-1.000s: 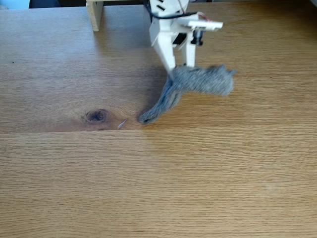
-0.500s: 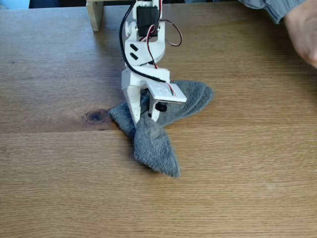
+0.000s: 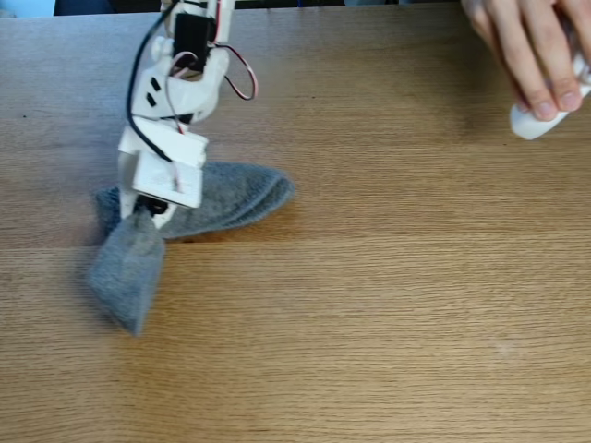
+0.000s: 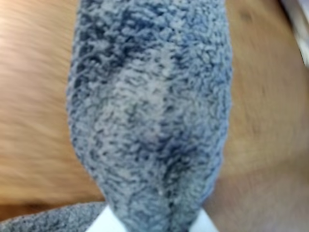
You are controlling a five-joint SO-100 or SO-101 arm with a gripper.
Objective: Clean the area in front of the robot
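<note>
The robot (image 3: 171, 88), a white arm with black servos and red and black wires, leans down at the left of the fixed view. Its gripper (image 3: 141, 212) is shut on a grey terry cloth (image 3: 231, 194) that lies pressed on the oak tabletop (image 3: 369, 305). One flap of the cloth trails right and another (image 3: 125, 272) hangs toward the lower left. The cloth covers the spot under the gripper. In the wrist view the cloth (image 4: 149, 111) runs up from between the white fingertips (image 4: 101, 224) of the gripper (image 4: 152, 224).
A person's hand (image 3: 526, 46) reaches in at the top right and holds a small white piece (image 3: 540, 120) on the table. A pale wooden post (image 3: 168, 5) stands behind the arm at the top edge.
The arm has swept from the upper middle down and left, dragging the cloth over the dark knot. The hand has come further in at the top right.
</note>
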